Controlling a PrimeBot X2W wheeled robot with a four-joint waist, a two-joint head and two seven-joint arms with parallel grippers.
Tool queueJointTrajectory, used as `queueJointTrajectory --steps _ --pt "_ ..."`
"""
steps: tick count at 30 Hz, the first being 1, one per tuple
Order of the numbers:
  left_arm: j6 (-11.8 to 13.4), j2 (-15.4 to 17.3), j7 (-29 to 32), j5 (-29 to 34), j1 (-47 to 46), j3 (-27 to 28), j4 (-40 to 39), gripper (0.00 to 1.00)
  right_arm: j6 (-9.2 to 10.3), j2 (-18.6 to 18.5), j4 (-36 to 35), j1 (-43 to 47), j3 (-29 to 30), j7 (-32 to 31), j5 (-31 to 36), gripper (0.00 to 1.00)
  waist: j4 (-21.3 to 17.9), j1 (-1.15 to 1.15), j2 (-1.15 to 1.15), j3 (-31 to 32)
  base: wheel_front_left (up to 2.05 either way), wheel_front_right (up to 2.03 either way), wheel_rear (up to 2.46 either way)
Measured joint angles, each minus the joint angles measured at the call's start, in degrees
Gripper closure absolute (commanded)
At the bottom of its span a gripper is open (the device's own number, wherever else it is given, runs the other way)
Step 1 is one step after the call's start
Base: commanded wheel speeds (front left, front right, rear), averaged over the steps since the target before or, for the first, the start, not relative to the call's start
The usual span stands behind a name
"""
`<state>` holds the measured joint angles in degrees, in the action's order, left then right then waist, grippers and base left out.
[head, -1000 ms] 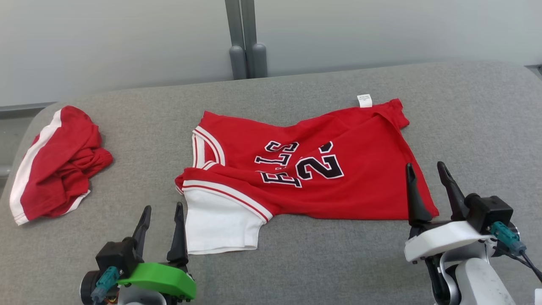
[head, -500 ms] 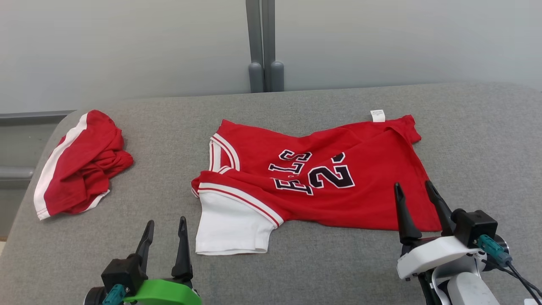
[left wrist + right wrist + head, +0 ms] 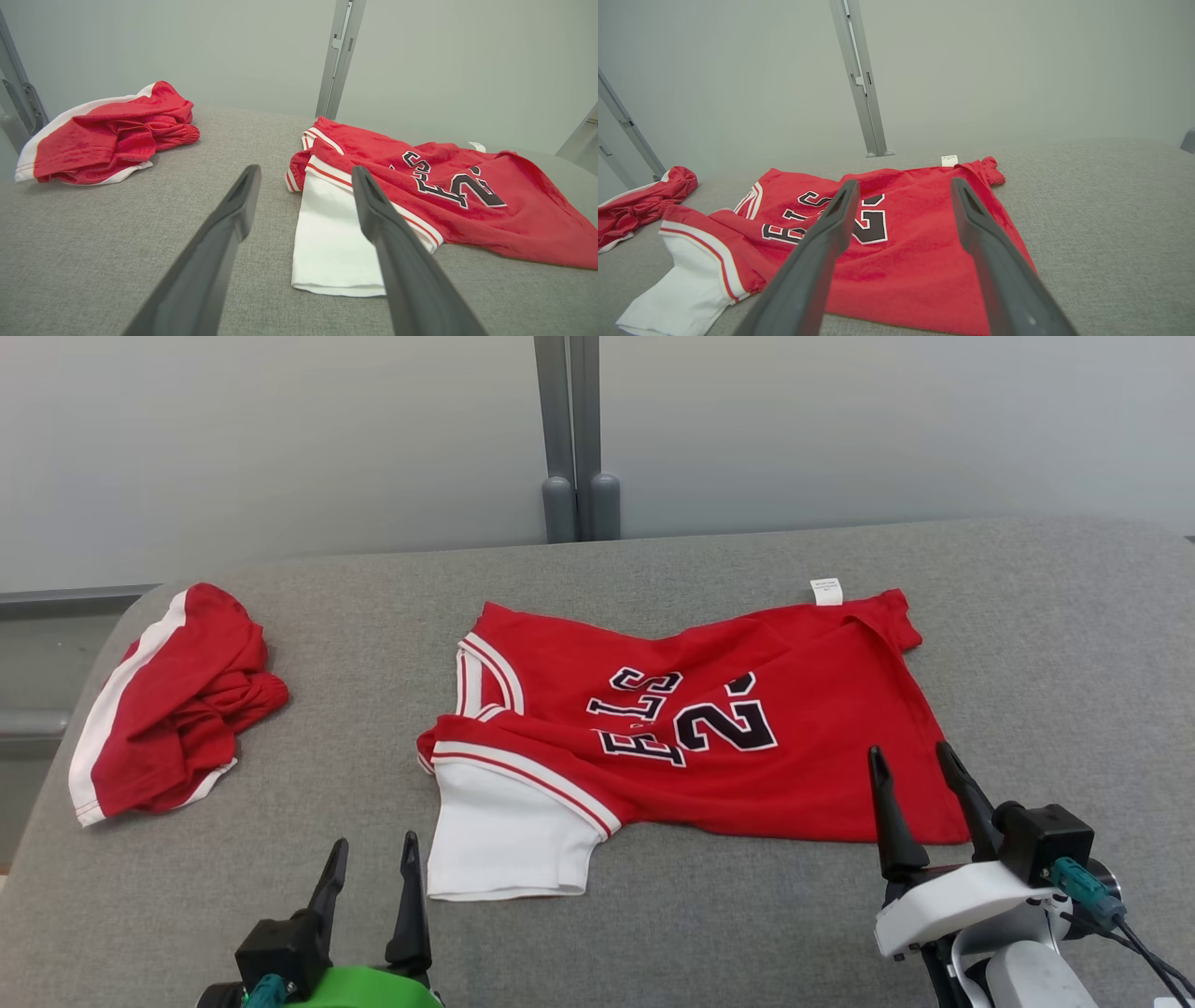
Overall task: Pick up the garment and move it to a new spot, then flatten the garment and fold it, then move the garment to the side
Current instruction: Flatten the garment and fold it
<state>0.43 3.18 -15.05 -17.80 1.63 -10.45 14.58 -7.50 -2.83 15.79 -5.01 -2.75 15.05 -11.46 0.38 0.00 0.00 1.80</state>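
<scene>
Head view: a red jersey (image 3: 709,728) lies on the grey tabletop (image 3: 747,943), on the robot's side of the grey post (image 3: 571,429) and reaching mostly to the post's right. It is spread out but rumpled. A fold runs across its chest, and a white part (image 3: 504,840) sticks out at the end nearest the post's left.

The left end effector (image 3: 373,842) hangs nearer the robot, left of the post, with its fingers spread and empty. The right end effector (image 3: 908,749) hangs right of the post, also spread and empty, its tips over the jersey's near hem.

Nothing is gripped, so I judge the pick-up or the flattening still has to be done. The next move probably calls for each end effector to come down on an edge of the cloth and pinch only the layer meant. That is harder where the fold doubles the fabric.

The fold hides part of the lettering. I cannot tell whether the white part is a sleeve or an inner layer. The print on the small white label (image 3: 826,591) is too small to read. A second red and white bundle (image 3: 177,700), well left of the post, is too crumpled to identify. The left end effector's body is cut off at the bottom edge.
</scene>
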Motion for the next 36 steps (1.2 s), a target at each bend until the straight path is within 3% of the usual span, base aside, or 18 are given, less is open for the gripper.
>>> queueJointTrajectory --steps 8,16,26,27,30,31,36 --pt "-0.2 0.1 2.5 0.1 -0.5 -1.3 5.4 0.00 0.00 0.0 0.1 0.0 -0.5 0.0 0.0 0.00 -1.2 0.00 0.00 -1.0 0.00 0.00 0.00" --pt "0.6 0.4 9.0 -1.4 -5.3 -0.5 13.6 0.00 0.00 0.0 0.3 -0.8 -0.7 0.0 0.1 0.00 -3.5 0.00 0.00 -3.8 0.00 0.00 0.00" --pt "1.8 0.7 11.0 -3.5 -8.8 0.7 18.7 0.00 0.00 0.0 -0.3 -1.8 -0.2 0.0 0.1 0.00 -7.1 0.00 0.00 -7.4 0.00 0.00 0.00" --pt "1.8 0.8 11.2 -3.5 -9.0 0.4 18.8 0.05 0.00 0.0 -0.3 -1.8 -0.1 0.0 0.1 0.00 -7.3 0.00 0.00 -7.6 0.00 0.00 0.00" --pt "1.7 0.8 11.5 -3.3 -9.6 -0.3 19.0 0.82 0.00 0.0 -0.3 -1.9 0.1 0.0 0.0 0.00 -7.9 0.00 0.00 -8.1 0.00 0.00 0.00" --pt "1.6 0.8 11.5 -3.3 -9.7 -0.5 18.8 1.00 0.00 0.0 -0.3 -1.9 0.3 0.0 0.0 0.00 -8.1 0.00 0.00 -8.2 0.00 0.00 0.00" --pt "1.0 0.7 11.2 -3.3 -9.7 -1.6 17.6 1.00 0.00 0.0 0.5 -2.0 2.0 0.0 0.6 0.00 -7.6 0.00 0.00 -8.2 0.00 0.00 0.00"
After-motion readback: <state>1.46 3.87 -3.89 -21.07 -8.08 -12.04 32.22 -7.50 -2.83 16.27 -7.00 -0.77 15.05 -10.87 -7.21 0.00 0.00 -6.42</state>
